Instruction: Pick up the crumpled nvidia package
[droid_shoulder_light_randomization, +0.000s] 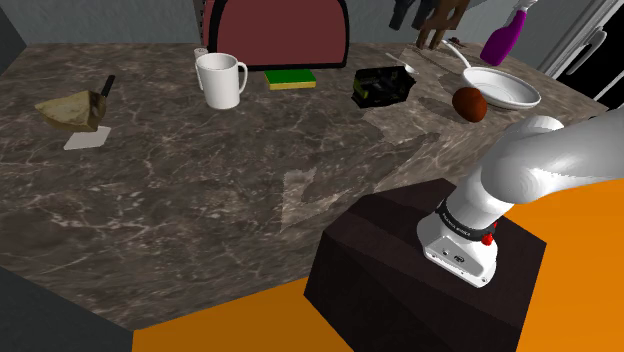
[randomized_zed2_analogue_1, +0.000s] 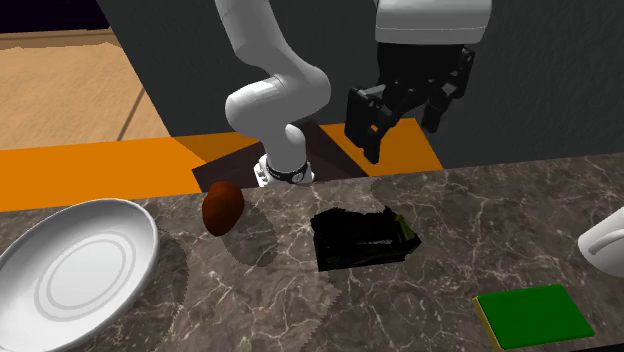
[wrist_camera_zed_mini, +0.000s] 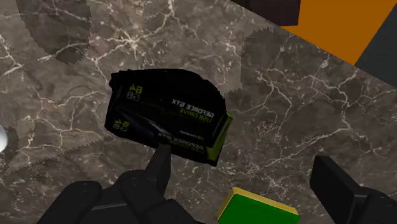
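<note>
My gripper (wrist_camera_zed_mini: 243, 159) is open, its two black fingers set wide apart, and it hangs in the air above the dark marbled counter (wrist_camera_zed_mini: 299, 108). Just ahead of one fingertip lies the crumpled package (wrist_camera_zed_mini: 168, 118). It is black with green edging and pale lettering, and it rests on the stone, clear of my fingers. Close under my hand, just beside the package, sits a green sponge (wrist_camera_zed_mini: 257, 213) with a yellow edge.

In the second exterior view the package lies between that sponge and a brown rounded thing (randomized_zed2_analogue_1: 222, 207), near the brown thing but apart from it. Beyond the brown thing is a white dish (randomized_zed2_analogue_1: 75, 265).

In the shoulder view a white mug (droid_shoulder_light_randomization: 220, 80) stands just past the sponge, towards that view's left. Further left a tan wedge (droid_shoulder_light_randomization: 70, 108) rests by a pale square (droid_shoulder_light_randomization: 85, 142). Along the counter's far edge stand a dark red rounded box (droid_shoulder_light_randomization: 280, 30) and a purple spray bottle (droid_shoulder_light_randomization: 508, 35).
</note>
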